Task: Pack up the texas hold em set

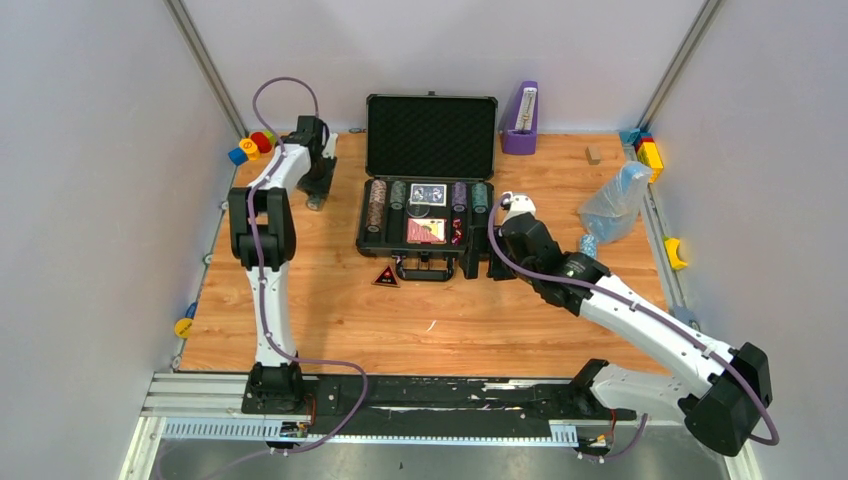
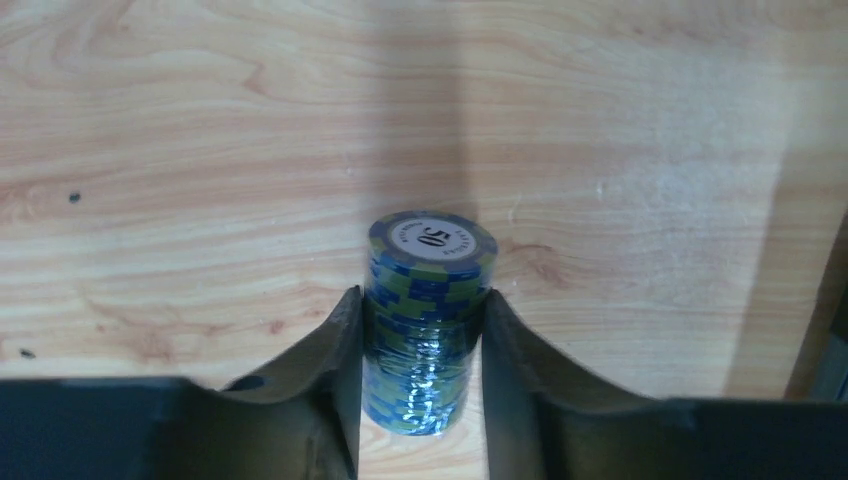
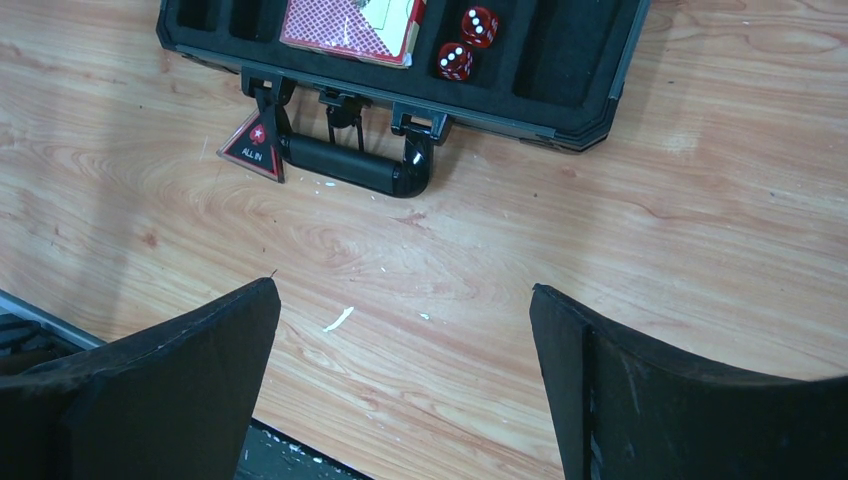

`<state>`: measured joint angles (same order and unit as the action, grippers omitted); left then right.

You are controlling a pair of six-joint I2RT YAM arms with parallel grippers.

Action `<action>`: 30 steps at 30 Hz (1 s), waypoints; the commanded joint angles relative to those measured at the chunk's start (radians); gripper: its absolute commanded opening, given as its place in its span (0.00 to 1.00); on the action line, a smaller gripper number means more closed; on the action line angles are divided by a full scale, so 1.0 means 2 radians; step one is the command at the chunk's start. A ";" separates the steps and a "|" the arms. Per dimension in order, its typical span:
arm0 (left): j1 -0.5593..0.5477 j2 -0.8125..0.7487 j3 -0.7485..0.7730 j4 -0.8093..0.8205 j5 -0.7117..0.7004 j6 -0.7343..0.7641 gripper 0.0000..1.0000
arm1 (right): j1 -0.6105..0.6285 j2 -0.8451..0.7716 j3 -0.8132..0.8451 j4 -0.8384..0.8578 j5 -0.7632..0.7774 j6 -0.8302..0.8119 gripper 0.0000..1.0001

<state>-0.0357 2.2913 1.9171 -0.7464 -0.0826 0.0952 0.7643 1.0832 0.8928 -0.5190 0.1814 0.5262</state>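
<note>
The left gripper [image 2: 424, 312] has its jaws clenched on a roll of blue-green poker chips [image 2: 431, 265]. The roll lies on its side on the worktop [image 2: 200, 150], long axis level and "50" face toward the back, left of the black case [image 1: 431, 135]. The case lies open, its length running left to right, handle [image 3: 350, 165] toward the arms. The right gripper [image 3: 405, 300] hangs over the worktop in front of the handle, jaws released and wide apart.

Case [image 1: 430, 135] at centre — triangle [image 1: 386, 277] before it at the handle's [image 1: 425, 272] left end, chip roll [image 2: 430, 320] well left.
</note>
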 commanded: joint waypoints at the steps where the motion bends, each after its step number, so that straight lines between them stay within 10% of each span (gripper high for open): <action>1: 0.005 0.008 0.020 -0.040 0.019 -0.003 0.18 | -0.002 0.004 0.029 0.005 0.008 0.002 0.98; 14: 0.004 -0.214 -0.220 0.156 0.314 -0.178 0.08 | -0.002 -0.022 0.016 0.004 0.010 0.001 0.98; 30: -0.113 -0.341 -0.371 0.316 0.287 -0.309 0.00 | -0.004 -0.033 0.008 0.003 0.010 -0.014 0.99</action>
<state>-0.1776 1.6505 1.1698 -0.2699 0.4969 -0.4393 0.7601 1.0340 0.9039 -0.5270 0.1925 0.5129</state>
